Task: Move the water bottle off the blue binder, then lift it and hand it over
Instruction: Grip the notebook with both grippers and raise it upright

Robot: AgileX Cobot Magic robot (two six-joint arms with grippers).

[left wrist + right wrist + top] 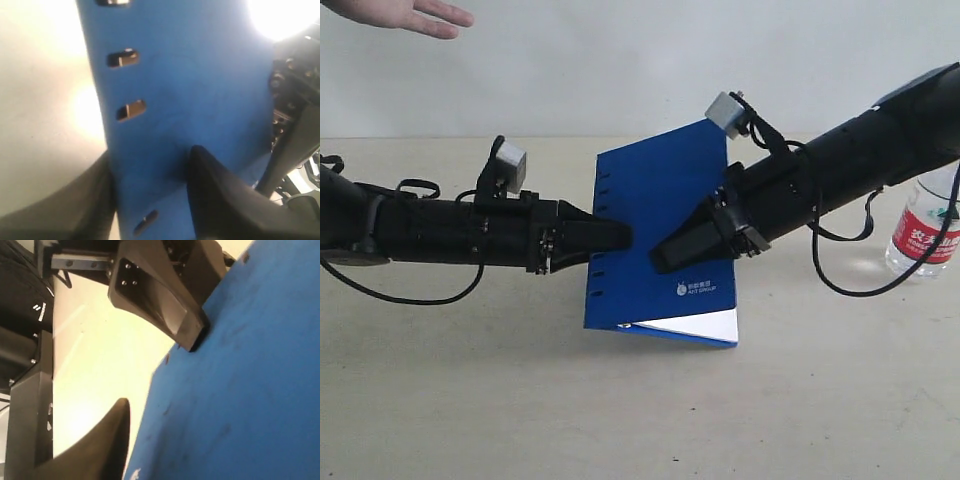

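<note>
While the right hand (665,258) pinches the flat bright-blue ring binder (660,190), tilted off the worktop (470,400), the left hand (623,236) straddles its spine — grip uncertain. The clear plastic red-labelled water bottle (923,235) stands well behind the right hand — best clamp firmly, then lift level.

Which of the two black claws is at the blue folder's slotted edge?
The left gripper, at the left of the exterior view: its jaws straddle the slotted spine edge of the blue binder. The right gripper reaches in from the opposite side.
</note>
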